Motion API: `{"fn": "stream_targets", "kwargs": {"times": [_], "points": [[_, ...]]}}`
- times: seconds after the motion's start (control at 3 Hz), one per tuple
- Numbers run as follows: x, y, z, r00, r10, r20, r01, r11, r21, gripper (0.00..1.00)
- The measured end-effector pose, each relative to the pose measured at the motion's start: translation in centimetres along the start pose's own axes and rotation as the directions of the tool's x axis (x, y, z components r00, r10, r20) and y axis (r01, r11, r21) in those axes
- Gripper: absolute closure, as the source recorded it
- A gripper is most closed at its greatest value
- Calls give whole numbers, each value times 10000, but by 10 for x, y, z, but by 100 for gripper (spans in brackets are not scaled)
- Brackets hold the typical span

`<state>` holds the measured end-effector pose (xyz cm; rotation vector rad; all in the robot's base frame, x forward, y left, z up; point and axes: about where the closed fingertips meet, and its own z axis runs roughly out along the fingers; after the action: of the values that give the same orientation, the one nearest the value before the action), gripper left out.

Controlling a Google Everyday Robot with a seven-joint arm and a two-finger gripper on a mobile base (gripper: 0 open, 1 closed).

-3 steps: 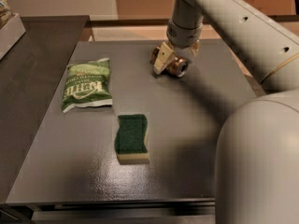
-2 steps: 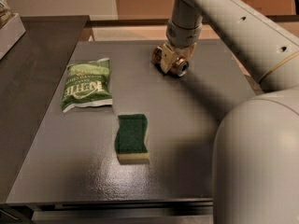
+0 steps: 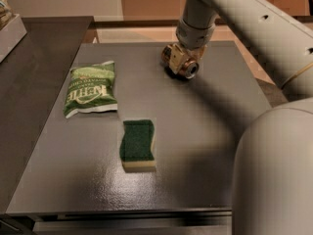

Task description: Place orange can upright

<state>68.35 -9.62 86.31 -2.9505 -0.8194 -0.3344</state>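
The orange can [image 3: 188, 67] is at the far middle of the grey table [image 3: 205, 146], in the camera view. It is tilted on its side, with one round silver end facing the camera. My gripper [image 3: 179, 61] comes down from the arm above and is closing on the can, its pale fingers [image 3: 172, 57] on either side of the copper body. The can is at or just above the table surface; I cannot tell whether it touches.
A green chip bag [image 3: 91, 88] lies flat at the left. A green sponge [image 3: 138, 144] with a pale underside lies near the middle front. My arm's large grey body [image 3: 274, 175] fills the right front. A darker counter [image 3: 34, 58] adjoins the left edge.
The gripper has shifted slightly to the right and is now closing on the can. The bag and sponge have not moved.
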Motion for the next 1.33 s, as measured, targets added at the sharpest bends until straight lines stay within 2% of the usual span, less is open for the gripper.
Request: {"fn": "stream_targets", "kwargs": {"times": [0.33, 0.67, 1.0, 1.33], "points": [[-2, -7, -7, 9995, 228, -214, -224, 9996, 169, 100], [-4, -27, -23, 9948, 908, -454, -889, 9952, 409, 100], [-7, -50, -46, 9520, 2977, -710, -2942, 9541, 563, 100], [-9, -59, -56, 8926, 4438, -792, -4398, 8958, 639, 100]]}}
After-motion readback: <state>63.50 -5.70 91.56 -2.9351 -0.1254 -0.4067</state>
